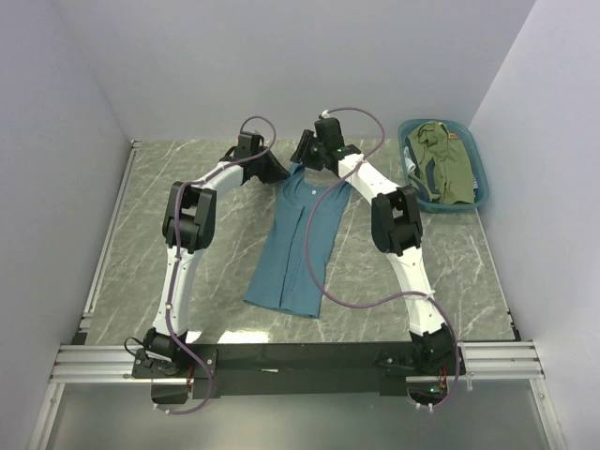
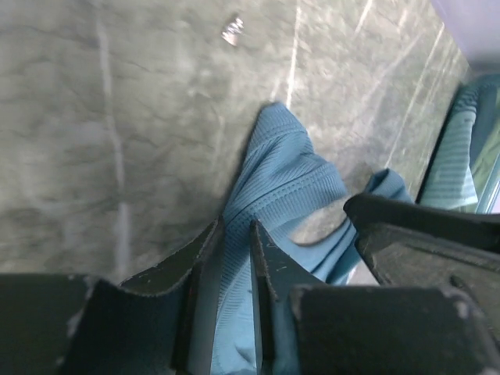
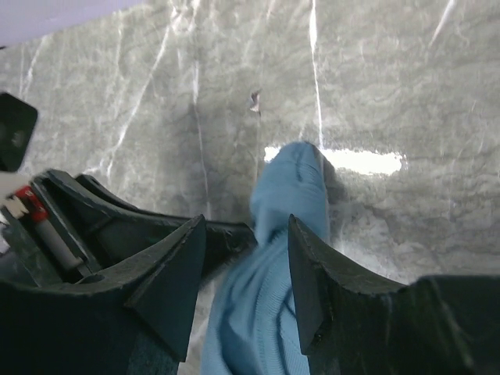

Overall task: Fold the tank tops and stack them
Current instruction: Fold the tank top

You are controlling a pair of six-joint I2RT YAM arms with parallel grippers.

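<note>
A teal-blue tank top [image 1: 295,244] lies lengthwise in the middle of the table, unfolded, straps at the far end. Both grippers are down at that far end, close together. My left gripper [image 1: 278,173] is shut on the left strap; in the left wrist view ribbed blue cloth [image 2: 289,172] fills the narrow gap between the jaws of the left gripper [image 2: 236,226]. My right gripper [image 1: 305,155] is open. In the right wrist view the same strap [image 3: 293,180] lies loose between the wide-apart jaws of the right gripper [image 3: 246,223]. An olive-green tank top [image 1: 450,169] is bunched in the basket.
The teal plastic basket [image 1: 448,212] stands at the back right corner against the wall. Walls close the table at the back and both sides. A small white scrap [image 2: 232,30] lies on the marble just beyond the straps.
</note>
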